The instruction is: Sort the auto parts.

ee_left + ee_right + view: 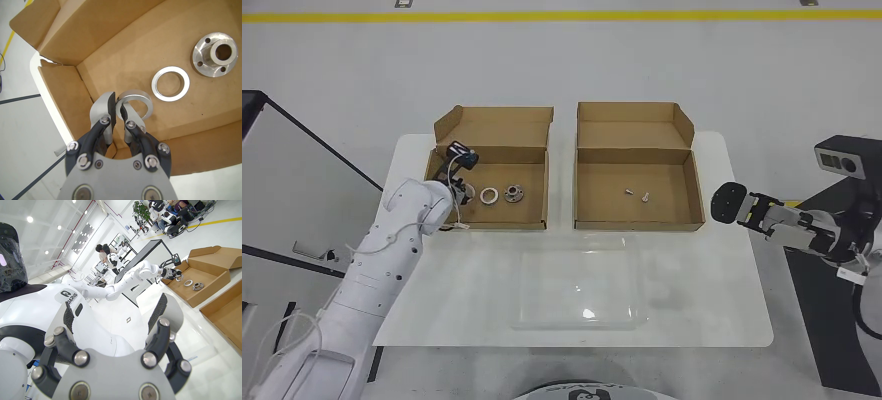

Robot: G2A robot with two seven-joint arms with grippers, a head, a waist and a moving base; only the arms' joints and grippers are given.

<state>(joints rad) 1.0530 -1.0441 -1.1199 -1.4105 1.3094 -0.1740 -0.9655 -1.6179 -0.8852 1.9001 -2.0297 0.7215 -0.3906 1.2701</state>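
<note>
"Inside the left box point(532, 182), the left pincer point(118, 103) was clamped on the wall of a thick metal ring point(135, 94), one finger within the hole and one outside," the first observer said. "The ring hung tilted, seemingly a little above the cardboard floor. It was just beside a flat ring point(186, 83), with a flanged hub point(208, 56) farther on."

"What could fail from there?" asked the second.

"The hold was only by the fingertips, on smooth metal. The ring could probably turn or slip out, and a fall might bring it onto the flat ring or make it roll against the hub. A careless lift could also catch the box wall close by."

"And the other arm?"

"The right pincer point(115, 303) stood wide apart, holding nothing, at the right edge of the surface point(692, 290), outside the right box point(602, 190). It could not help with a dropped part."
</note>
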